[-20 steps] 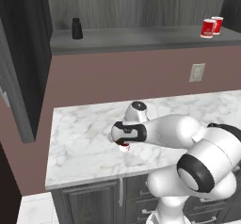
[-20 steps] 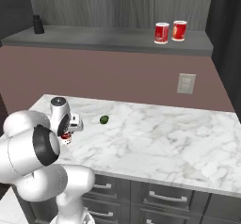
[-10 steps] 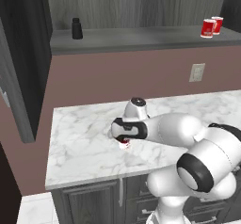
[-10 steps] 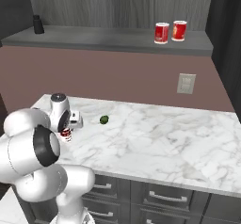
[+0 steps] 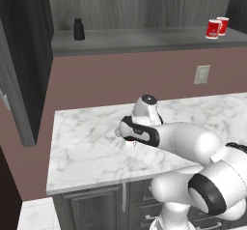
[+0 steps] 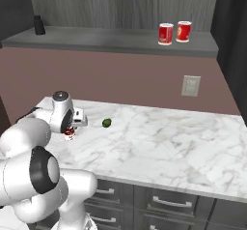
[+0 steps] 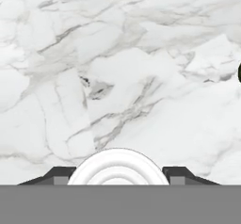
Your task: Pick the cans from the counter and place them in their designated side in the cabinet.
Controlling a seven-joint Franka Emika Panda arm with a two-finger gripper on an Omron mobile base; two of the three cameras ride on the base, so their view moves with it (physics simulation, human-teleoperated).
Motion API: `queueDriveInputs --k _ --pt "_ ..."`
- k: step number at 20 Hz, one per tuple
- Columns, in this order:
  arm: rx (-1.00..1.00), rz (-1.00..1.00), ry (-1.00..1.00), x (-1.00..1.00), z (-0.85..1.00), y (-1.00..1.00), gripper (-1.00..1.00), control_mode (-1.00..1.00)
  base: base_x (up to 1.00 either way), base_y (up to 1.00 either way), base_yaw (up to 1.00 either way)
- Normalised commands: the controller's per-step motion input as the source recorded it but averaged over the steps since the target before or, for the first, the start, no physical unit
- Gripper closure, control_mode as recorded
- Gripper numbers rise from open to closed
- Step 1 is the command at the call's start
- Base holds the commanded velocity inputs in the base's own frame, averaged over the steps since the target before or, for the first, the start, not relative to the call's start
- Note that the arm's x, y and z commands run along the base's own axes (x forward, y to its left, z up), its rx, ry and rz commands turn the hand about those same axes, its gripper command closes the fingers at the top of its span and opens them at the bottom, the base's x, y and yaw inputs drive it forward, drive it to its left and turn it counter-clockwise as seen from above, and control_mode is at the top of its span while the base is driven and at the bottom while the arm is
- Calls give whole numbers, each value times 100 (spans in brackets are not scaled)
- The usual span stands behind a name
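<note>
Looking down from the hand view, the gripper (image 7: 117, 175) is seen clamped on a can (image 7: 117, 167) by its silvery top, over the counter (image 7: 117, 68). From the right base view, and in part from the hand view, the green ball (image 6: 106, 122) is shown. Since a second ago, the hand has been raised slightly.

White arm bent low over the worktop's left end, two-finger gripper (image 7: 117, 173) pointing down, dark fingertips (image 7: 56, 175) clamped around a round white-topped can (image 7: 117, 169).

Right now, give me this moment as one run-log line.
gripper: shut on can | can: just off counter | two cans: on cabinet shelf
</note>
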Motion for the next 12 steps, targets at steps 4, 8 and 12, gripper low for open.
queueDriveInputs --k 4,8,12 --pt "1 0 -4 -6 26 -30 100 -100 0 0 0" --pt "2 0 -5 -11 26 -34 100 -100 0 0 0" --pt "2 0 -4 -8 24 -37 100 -100 0 0 0"
